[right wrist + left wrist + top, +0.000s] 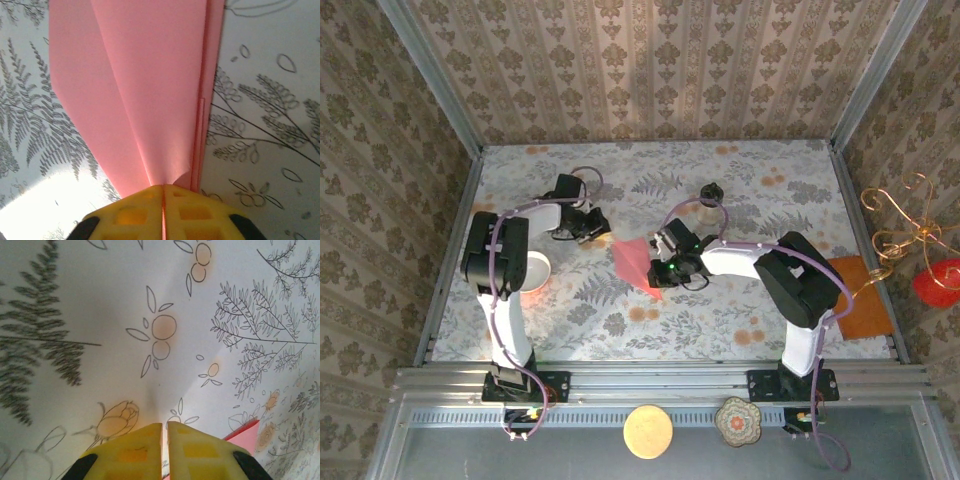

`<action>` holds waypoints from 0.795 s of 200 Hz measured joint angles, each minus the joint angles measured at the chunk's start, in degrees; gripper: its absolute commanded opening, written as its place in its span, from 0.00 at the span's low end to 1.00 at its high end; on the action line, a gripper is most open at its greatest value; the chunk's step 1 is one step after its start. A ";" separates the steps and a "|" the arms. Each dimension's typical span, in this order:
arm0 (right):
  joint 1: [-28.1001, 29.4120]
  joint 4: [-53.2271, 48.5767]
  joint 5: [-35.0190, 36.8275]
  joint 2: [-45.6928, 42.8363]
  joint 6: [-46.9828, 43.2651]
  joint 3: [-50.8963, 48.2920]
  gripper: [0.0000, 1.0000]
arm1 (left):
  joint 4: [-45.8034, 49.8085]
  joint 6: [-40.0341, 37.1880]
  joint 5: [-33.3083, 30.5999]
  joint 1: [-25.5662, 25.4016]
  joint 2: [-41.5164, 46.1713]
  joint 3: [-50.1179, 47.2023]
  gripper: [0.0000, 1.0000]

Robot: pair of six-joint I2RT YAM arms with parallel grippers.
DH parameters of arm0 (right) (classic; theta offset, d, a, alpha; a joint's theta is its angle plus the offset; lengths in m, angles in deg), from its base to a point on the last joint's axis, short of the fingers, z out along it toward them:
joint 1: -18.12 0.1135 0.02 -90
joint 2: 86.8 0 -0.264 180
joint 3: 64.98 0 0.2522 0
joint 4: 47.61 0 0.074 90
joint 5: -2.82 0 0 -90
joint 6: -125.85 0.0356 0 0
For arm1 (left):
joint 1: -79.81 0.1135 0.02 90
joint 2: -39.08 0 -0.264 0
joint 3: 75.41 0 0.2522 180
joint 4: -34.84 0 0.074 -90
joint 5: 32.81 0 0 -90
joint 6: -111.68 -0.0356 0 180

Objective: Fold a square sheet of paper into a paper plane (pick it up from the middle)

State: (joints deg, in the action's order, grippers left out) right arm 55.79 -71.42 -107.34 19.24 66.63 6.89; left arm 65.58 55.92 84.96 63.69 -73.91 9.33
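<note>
The salmon-pink paper (632, 260) lies folded into a pointed, creased shape at the middle of the flowered table. In the right wrist view the paper (150, 75) fans out from my right gripper (163, 187), whose yellow fingers are shut on its puckered end. From above, the right gripper (661, 265) sits at the paper's right side. My left gripper (595, 232) is at the paper's upper left corner. Its jaws (164, 424) are shut to a hairline slit. A pink corner of the paper (246, 434) shows beside the right finger; whether any paper is pinched I cannot tell.
A small dark-lidded jar (712, 192) stands behind the right gripper. A white cup (534, 270) sits by the left arm. A larger orange sheet (855, 298) lies at the table's right edge. Patterned walls close in the table.
</note>
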 measured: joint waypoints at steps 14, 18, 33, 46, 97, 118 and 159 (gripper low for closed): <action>-0.55 -0.31 -0.90 -0.79 1.31 0.00 0.21 | 0.59 0.24 -1.09 -0.07 3.23 -0.63 0.19; -0.72 -0.39 -1.14 -1.29 1.95 0.00 0.24 | 0.72 0.39 -1.33 -0.11 4.44 -0.92 0.20; -1.22 0.07 -1.22 -4.13 3.39 0.00 0.32 | 0.59 0.90 -2.49 -0.66 10.27 -2.67 0.29; -1.79 1.73 -1.16 -7.32 4.35 -0.02 0.39 | -0.28 1.84 -3.50 -1.29 15.91 -4.96 0.37; -5.27 8.66 -1.88 -10.73 5.01 -0.98 0.42 | -3.87 6.23 -5.62 -4.24 28.59 -16.94 0.55; -6.21 8.85 -3.48 -7.54 4.52 -1.03 0.41 | -4.76 8.07 -6.27 -5.77 30.34 -20.92 0.59; -6.56 8.61 -6.84 -0.13 2.47 0.35 0.34 | -8.55 11.82 -6.14 -7.85 31.30 -25.57 0.67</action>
State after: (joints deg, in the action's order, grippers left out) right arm 49.23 -62.81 -114.18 19.11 69.10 7.24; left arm 57.03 67.74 78.82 55.84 -42.61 -16.25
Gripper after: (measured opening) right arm 0.362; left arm 0.645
